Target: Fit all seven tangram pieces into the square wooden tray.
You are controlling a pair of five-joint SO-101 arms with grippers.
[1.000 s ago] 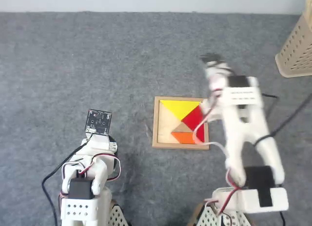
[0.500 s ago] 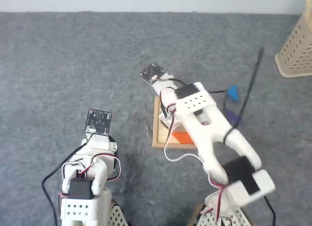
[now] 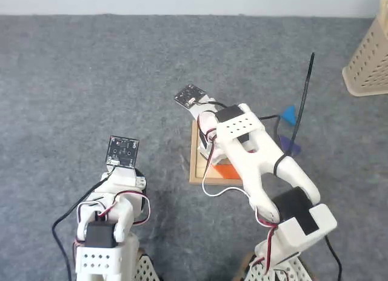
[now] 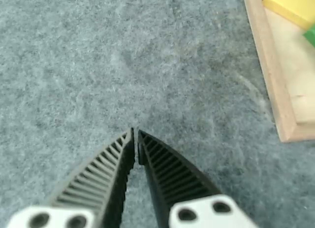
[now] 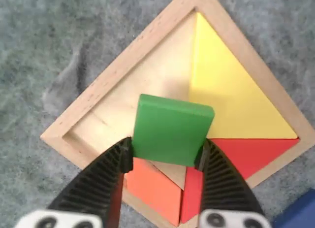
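Observation:
The square wooden tray (image 5: pixel 113 75) lies on the grey carpet. In it lie a large yellow triangle (image 5: pixel 226 95), a red triangle (image 5: pixel 241 149), an orange piece (image 5: pixel 152 186) and a small tan triangle (image 5: pixel 172 173). My right gripper (image 5: pixel 165 156) is shut on a green square piece (image 5: pixel 172 129), held just above the tray's bare part. From above, the right arm (image 3: pixel 242 141) covers most of the tray (image 3: pixel 195 165). A blue piece (image 3: pixel 290 115) and a purple piece (image 3: pixel 290 146) lie on the carpet right of the tray. My left gripper (image 4: pixel 135 135) is shut and empty, over carpet left of the tray (image 4: pixel 275 100).
A beige slatted basket (image 3: pixel 370 56) stands at the far right edge. A thin black cable (image 3: pixel 303 93) rises from the right arm near the blue piece. Open carpet stretches behind and to the left of the tray.
The right arm has swung from the tray's right side to over the tray, uncovering the blue and purple pieces. The left arm has not moved.

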